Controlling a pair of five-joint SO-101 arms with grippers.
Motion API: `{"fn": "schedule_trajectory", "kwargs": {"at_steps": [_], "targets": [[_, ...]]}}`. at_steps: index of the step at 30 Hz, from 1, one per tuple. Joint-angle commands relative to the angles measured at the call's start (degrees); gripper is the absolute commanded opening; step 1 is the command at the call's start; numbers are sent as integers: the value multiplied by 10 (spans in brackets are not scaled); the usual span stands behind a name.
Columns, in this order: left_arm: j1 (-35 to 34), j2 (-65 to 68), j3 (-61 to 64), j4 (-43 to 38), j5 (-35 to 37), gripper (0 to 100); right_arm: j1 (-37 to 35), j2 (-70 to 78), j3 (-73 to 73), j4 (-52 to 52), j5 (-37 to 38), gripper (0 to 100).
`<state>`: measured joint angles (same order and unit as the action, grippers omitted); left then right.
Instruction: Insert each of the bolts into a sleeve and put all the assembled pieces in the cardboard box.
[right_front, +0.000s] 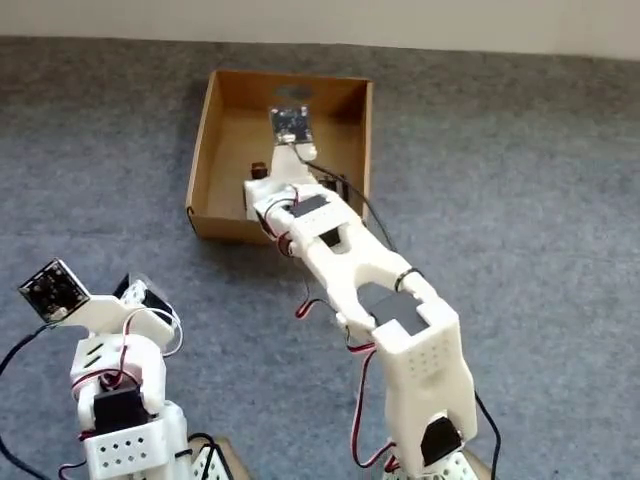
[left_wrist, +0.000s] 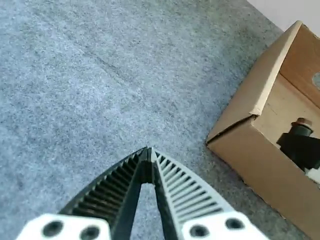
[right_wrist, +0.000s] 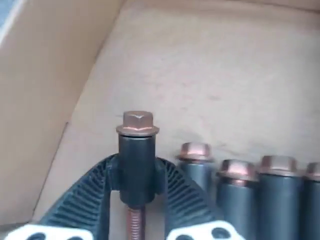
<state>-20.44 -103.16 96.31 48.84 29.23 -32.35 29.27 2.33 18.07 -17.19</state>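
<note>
My right gripper (right_wrist: 135, 172) is inside the cardboard box (right_front: 218, 120), shut on an assembled piece: a dark sleeve (right_wrist: 135, 160) with a copper bolt (right_wrist: 137, 124) through it, its thread sticking out below. Several more assembled pieces (right_wrist: 235, 190) lie side by side on the box floor next to it. In the high view the right arm (right_front: 350, 260) stretches over the box's near wall. My left gripper (left_wrist: 148, 165) is shut with nothing in it, low over the grey carpet, short of the box's corner (left_wrist: 250, 112). An assembled piece (left_wrist: 300, 131) shows inside the box from there.
Grey carpet (right_front: 520, 180) covers the table all around the box. The left arm (right_front: 110, 340) sits folded back near the front left. Red and black cables (right_front: 330, 310) hang under the right arm.
</note>
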Motion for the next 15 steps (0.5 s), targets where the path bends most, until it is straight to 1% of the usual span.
{"fn": "schedule_trajectory", "kwargs": {"at_steps": [1,11,13,15], "targets": [[11,-5,8,-1,-4,8,19,-10,-29,1,5,7],[11,-5,8,-1,-4,8,16,-8,-25,2,1,10],[11,-5,8,-1,-4,8,20,-8,-25,3,-31,20],[11,-5,8,-1,-4,8,21,-8,-29,29,-71,72]]}}
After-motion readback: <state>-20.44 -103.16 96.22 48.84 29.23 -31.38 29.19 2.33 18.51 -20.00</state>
